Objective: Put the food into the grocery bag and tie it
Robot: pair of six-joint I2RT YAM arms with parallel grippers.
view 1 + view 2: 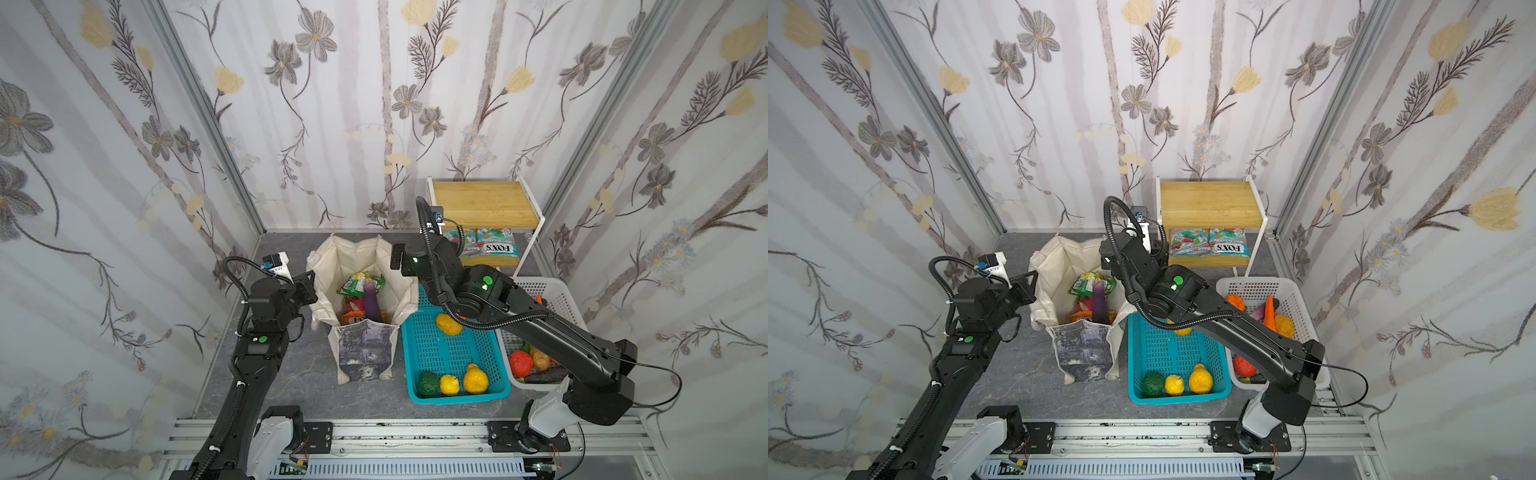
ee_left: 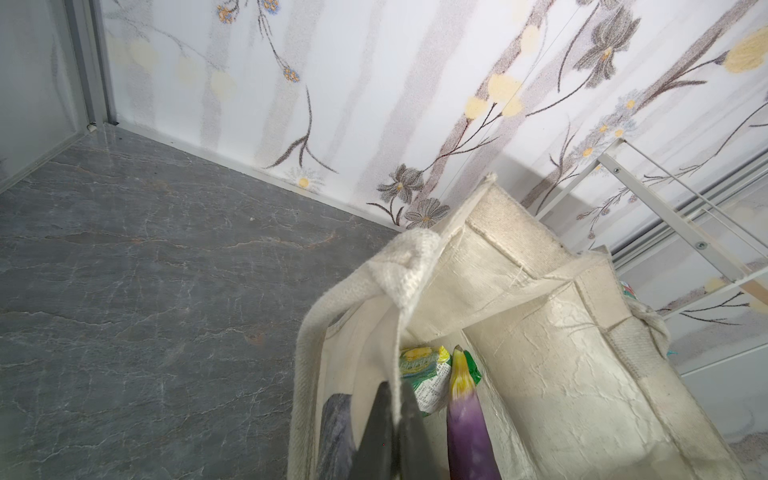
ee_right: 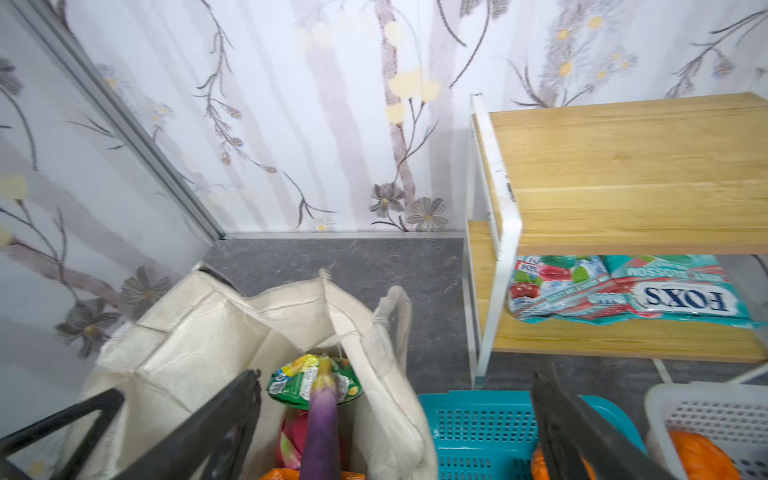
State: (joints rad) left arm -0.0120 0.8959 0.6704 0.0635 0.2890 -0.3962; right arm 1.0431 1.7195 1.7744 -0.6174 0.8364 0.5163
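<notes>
Grocery bag: the grocery bag (image 1: 357, 257) stands upright on the table (image 1: 291, 374) with its mouth open, just beside the teal basket (image 1: 457, 399).
Already inside: a purple eggplant (image 1: 371, 301) stands on end, leaning on a green snack packet (image 1: 355, 284). A pink fruit (image 1: 352, 309) and something orange lie lower down; what is beneath them I cannot see.
Left hand: the left hand (image 2: 392, 386) has its fingers pressed together on the bag's rim, and cloth shows between them. To my eye it is holding the mouth open.
Right hand: the right hand (image 3: 397, 374) has its fingers spread wide with nothing between them. It hangs above the side of the bag next to the teal basket.
Left in the teal basket: a yellow-orange fruit (image 1: 449, 324) at the far end, and a green one (image 1: 428, 382) and two yellow ones at the near end.
Left in the white basket: the white basket (image 1: 552, 286) holds a red piece (image 1: 520, 362) and several orange and dark ones, partly hidden by the arm.
Left on the shelf: two snack packets (image 1: 484, 247) lie on the lower board of the shelf (image 1: 486, 203).
Handles: a cream handle (image 3: 399, 316) hangs loose on the outside; nothing is tied.
Progress: I'd say well under half is done. Loading is the step in hand, with most of the food outside the bag, and tying hasn't begun.
</notes>
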